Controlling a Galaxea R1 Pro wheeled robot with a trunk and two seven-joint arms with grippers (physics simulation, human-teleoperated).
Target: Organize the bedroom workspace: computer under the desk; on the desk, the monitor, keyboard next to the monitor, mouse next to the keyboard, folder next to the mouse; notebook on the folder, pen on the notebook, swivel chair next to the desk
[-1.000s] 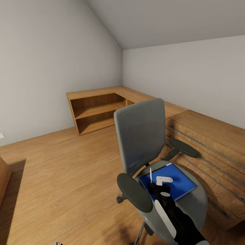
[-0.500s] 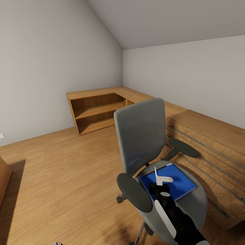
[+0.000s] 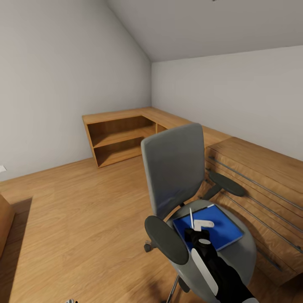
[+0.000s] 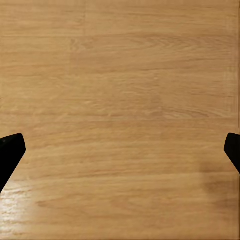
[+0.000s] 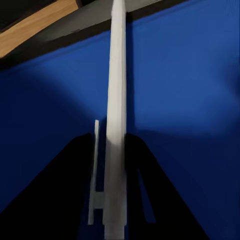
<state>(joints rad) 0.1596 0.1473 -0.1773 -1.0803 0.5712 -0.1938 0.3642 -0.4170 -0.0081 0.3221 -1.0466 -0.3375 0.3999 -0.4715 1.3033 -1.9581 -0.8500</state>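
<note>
Over grey swivel chair (image 3: 176, 168) seat: right gripper (image 3: 198, 222) fingers closed on white pen above flat blue folder (image 3: 219, 229); left gripper (image 4: 120, 150) spread wide.

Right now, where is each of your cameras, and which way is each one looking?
Head view: up on my head, looking down at the chair with the folder on its seat; my right gripper is above it.
Left wrist view: by my left gripper, facing the floor; dark fingertips at the edges.
Right wrist view: along my right gripper's fingers, facing the folder.
Shared: head and right wrist both see the folder.
</note>
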